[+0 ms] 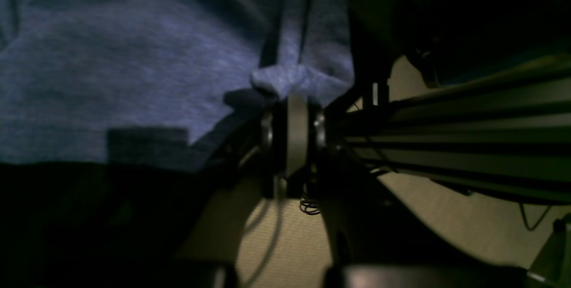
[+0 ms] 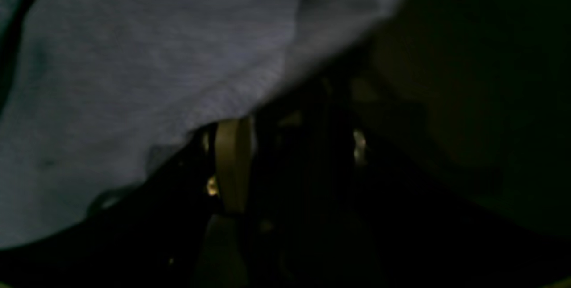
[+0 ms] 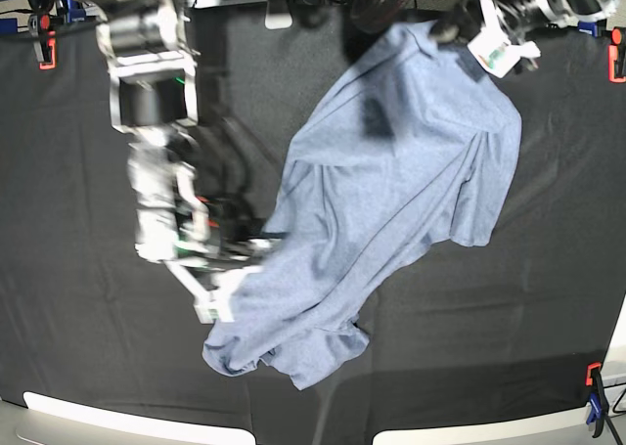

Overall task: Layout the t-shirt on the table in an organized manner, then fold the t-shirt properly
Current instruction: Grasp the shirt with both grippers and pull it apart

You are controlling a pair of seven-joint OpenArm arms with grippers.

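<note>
We see the t-shirt stretched diagonally across the black bench, running from the far right corner of the base view down toward the near middle, its lower part bunched in folds. The left gripper sits at the shirt's upper end, on the base view's right, and the left wrist view shows it clamped tight on a small pinched fold of the blue-grey t-shirt, the cloth puckering right above the left gripper. The right gripper is at the shirt's lower left edge, just beside the bunched cloth. In the right wrist view the t-shirt fills the upper left and lies over the pale finger; the right gripper stands with its jaws part open, and we cannot tell whether any cloth is caught between them.

The left arm reaches in from the far edge, its wrist raised high over the shirt's top corner. The right arm comes down from the far left, bent toward the shirt's lower edge.

Only the base view shows the whole shirt and an orange clamp at the bench edge. Only the left wrist view shows the pinch itself, along with pale floor below the bench.
</note>
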